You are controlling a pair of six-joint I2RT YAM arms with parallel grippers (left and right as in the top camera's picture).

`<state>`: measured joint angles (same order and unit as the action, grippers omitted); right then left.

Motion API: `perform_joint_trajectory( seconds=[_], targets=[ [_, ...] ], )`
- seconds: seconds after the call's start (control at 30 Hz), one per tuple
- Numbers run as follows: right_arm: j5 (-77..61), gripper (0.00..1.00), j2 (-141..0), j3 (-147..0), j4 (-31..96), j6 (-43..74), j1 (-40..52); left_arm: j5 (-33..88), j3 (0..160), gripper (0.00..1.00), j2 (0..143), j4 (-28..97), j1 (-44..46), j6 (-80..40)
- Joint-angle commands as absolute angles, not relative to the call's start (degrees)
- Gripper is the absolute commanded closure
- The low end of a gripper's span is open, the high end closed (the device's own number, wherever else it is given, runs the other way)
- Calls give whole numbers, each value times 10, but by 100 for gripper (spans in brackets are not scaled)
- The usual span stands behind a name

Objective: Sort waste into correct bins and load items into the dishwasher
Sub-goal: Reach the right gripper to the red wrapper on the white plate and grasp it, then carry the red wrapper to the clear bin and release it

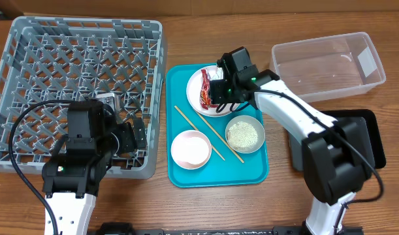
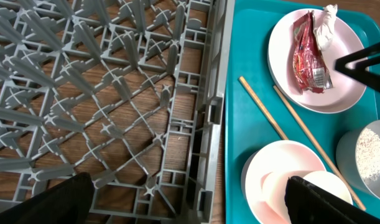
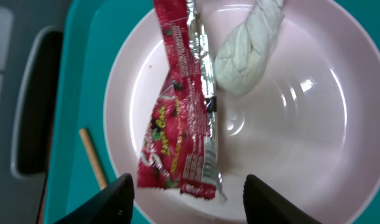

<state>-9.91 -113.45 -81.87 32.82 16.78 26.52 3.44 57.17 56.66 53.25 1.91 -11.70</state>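
Note:
A red-and-white snack wrapper lies on the white plate, beside a twisted white tissue. My right gripper hovers low over the plate. Its jaws stand apart on either side of the wrapper's end, and neither touches it. Two chopsticks lie on the teal tray. The pink bowl and the grey bowl of rice sit below. My left gripper is open over the dish rack's right wall.
The teal tray carries the dishes. A clear tub stands at the back right. The black tray lies partly under my right arm. A paler round shape sits inside the pink bowl.

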Motion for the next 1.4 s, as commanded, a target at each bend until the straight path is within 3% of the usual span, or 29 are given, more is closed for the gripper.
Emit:
perform_joint_trajectory(
  seconds=[0.0, 0.1, 0.2, 0.33, 0.6, 0.8, 1.0, 1.2, 1.23, 1.3, 1.37],
  targets=[
    [-86, 46, -1168, -832, 313, 183, 272, 41, 587, 0, 574, 531, 23, -123],
    [-86, 48, -1192, -832, 302, 183, 277, 41, 587, 0, 580, 531, 23, -123],
    [-84, 73, -1197, -833, 294, 183, 280, 41, 587, 0, 592, 531, 23, -123],
    [-84, 96, -1194, -834, 303, 183, 280, 41, 587, 0, 600, 531, 23, -123],
    [-84, 96, -1075, -834, 340, 176, 241, 41, 587, 0, 603, 529, 23, -123],
    [-15, 96, -962, -834, 349, 172, 152, 41, 587, 0, 603, 529, 23, -123],
    [6, 96, -952, -833, 362, 172, 36, 41, 587, 1, 603, 521, 23, -123],
    [6, 96, -987, -832, 390, 172, -21, 41, 587, 0, 603, 521, 23, -123],
    [6, 94, -990, -832, 396, 172, -25, 41, 587, 0, 603, 521, 23, -123],
    [3, 80, -993, -832, 409, 172, -34, 41, 587, 0, 603, 521, 23, -123],
    [-1, 49, -992, -832, 410, 172, -37, 41, 587, 0, 603, 521, 23, -123]
  ],
)
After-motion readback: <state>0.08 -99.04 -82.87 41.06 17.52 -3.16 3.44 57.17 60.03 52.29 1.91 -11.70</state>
